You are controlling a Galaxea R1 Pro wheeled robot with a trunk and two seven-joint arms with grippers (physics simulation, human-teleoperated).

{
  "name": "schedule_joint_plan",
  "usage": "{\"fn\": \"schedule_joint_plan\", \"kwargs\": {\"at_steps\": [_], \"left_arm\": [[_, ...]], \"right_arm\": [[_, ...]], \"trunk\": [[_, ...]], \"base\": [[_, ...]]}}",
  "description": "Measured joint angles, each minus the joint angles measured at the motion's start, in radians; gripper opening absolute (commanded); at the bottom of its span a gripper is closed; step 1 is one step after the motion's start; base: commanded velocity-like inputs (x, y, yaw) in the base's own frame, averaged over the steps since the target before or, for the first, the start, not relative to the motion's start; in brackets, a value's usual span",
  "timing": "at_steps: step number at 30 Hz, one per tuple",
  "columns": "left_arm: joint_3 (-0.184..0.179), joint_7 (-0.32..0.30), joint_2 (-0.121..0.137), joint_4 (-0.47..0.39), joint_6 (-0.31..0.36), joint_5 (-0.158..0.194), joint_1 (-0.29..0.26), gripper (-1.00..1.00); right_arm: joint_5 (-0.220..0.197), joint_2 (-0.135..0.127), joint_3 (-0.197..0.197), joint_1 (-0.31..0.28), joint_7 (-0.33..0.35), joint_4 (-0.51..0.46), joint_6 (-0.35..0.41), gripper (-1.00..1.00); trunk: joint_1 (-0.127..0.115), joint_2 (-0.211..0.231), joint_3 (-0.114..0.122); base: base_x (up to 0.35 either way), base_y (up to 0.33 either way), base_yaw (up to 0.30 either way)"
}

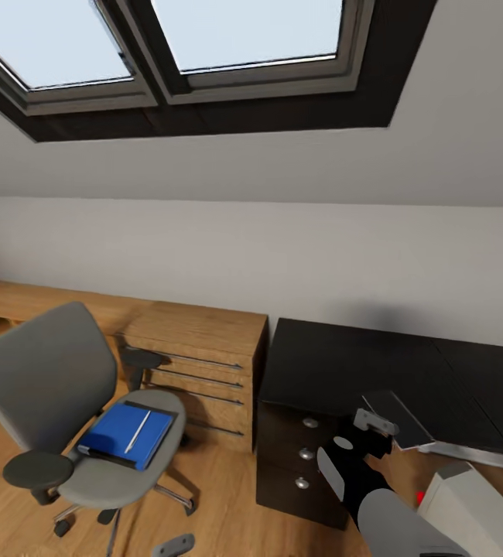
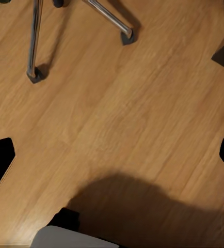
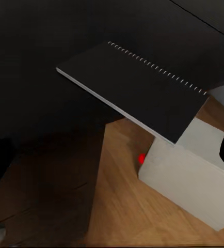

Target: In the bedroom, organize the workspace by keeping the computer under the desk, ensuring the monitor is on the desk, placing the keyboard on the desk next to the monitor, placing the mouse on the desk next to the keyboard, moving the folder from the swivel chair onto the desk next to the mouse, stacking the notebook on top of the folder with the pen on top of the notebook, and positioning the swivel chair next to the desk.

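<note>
Facing swivel chair (image 1: 66, 418) with folder (image 1: 124, 435)

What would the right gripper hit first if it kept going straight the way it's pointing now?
Most likely the notebook lying at the edge of the black desk, with the computer beyond; depth is hard to judge.

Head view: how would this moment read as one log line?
folder: on swivel chair | pen: atop folder | notebook: overhanging desk edge | computer: floor
</note>
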Motion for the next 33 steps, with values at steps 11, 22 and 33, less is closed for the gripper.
{"fn": "schedule_joint_plan", "kwargs": {"at_steps": [11, 22, 33], "left_arm": [[0.0, 0.0, 0.0, 0.0, 0.0, 0.0, 0.0, 1.0], [0.0, 0.0, 0.001, 0.0, 0.0, 0.003, 0.0, 1.0], [0.0, 0.001, 0.001, 0.0, 0.0, 0.003, 0.0, 1.0]], "right_arm": [[0.001, 0.001, 0.0, 0.0, 0.0, 0.0, 0.0, 1.0], [0.0, 0.003, 0.0, 0.0, 0.0, 0.003, -0.026, 1.0], [0.0, 0.004, 0.001, 0.0, 0.0, 0.004, -0.028, 1.0]], "trunk": [[0.0, 0.0, 0.0], [0.0, 0.0, 0.006], [0.0, 0.0, 0.013]], "base": [[-0.184, 0.156, 0.018], [-0.033, 0.008, 0.148], [0.0, 0.0, 0.246]]}}
